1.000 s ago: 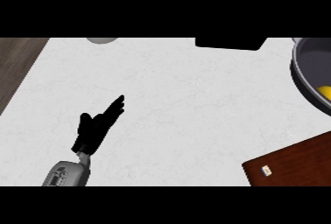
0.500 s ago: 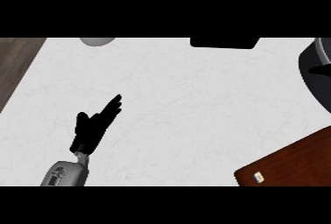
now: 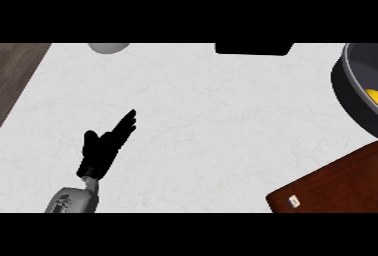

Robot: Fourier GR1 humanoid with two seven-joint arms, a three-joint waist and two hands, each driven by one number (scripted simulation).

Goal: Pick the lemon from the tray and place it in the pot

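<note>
**Sitting in the pot: lemon looks placed**

Showing at the right edge: the pot, dark rim with grey inside, and a yellow sliver in it that is reading as the lemon, mostly cut off. The tray, brown wood, is lying at lower right, a small white tag on it, no fruit visible there.

Left hand is resting over the white counter at lower left, fingers straight and holding nothing. Right hand is not showing.

Handling guess: light, rigid, waxy skin, rolling easily; wrapping round the middle is working best. Task is looking done.
</note>
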